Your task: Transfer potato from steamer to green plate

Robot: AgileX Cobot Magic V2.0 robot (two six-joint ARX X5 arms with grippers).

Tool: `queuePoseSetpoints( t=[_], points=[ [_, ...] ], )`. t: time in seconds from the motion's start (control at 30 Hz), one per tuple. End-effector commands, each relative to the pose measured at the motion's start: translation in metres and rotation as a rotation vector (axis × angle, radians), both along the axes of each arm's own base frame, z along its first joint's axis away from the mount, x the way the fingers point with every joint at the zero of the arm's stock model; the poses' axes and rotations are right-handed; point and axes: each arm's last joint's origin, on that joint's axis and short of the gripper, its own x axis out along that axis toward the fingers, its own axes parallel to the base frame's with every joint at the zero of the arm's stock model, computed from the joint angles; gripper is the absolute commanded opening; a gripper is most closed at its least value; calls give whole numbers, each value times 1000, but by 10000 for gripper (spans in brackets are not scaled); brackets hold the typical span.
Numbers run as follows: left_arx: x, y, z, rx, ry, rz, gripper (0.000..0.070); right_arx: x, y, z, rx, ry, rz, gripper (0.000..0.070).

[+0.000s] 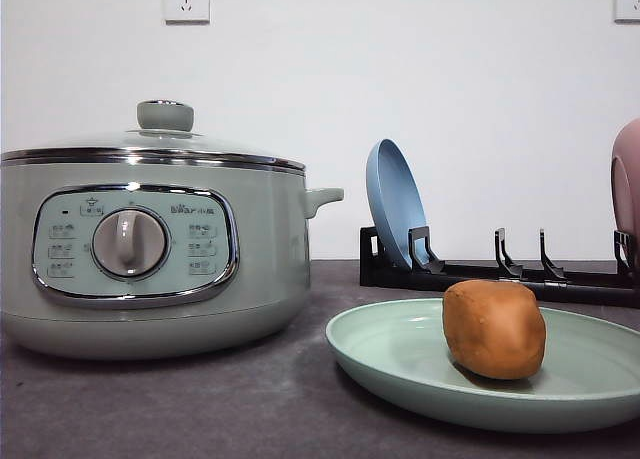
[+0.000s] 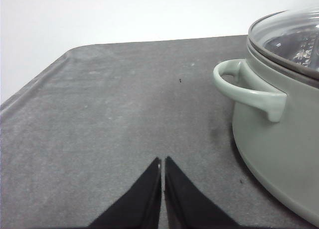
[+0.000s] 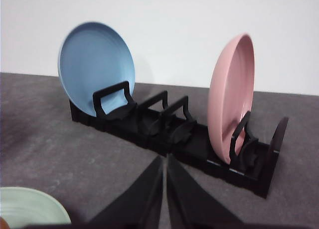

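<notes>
- The potato (image 1: 494,329) sits on the green plate (image 1: 400,354), toward the near right of the desk (image 1: 180,409), so the transfer looks finished.
- The steamer (image 1: 150,249) stands at the desk's left side with its glass lid (image 1: 165,134) on, just beside the plate but apart from it.
- The left gripper (image 2: 162,161) hangs over bare desk beside the steamer's side handle (image 2: 249,87), jaws pressed together, holding nothing.
- The right gripper (image 3: 164,159) is also clenched and empty, facing the dish rack (image 3: 169,131) with the blue plate (image 3: 97,64) and pink plate (image 3: 232,97) near the far edge.
- Judgement: nothing is left to grasp; the next move calls only for the arms to rest clear of the plate.
</notes>
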Motion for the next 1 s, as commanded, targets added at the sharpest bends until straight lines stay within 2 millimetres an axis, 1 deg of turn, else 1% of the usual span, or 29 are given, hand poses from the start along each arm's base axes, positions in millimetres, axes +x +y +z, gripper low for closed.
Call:
queuePoseSetpoints(
  t=[0.0,0.37,0.97],
  points=[
    [1,0,-7,-3,22,4,3,0,0,-3,16,0,-6,0],
    [1,0,-7,-3,22,3,3,-2,0,-22,17,166,-8,0],
    [1,0,-7,-3,22,3,3,-2,0,-20,27,151,-6,0]
  ],
)
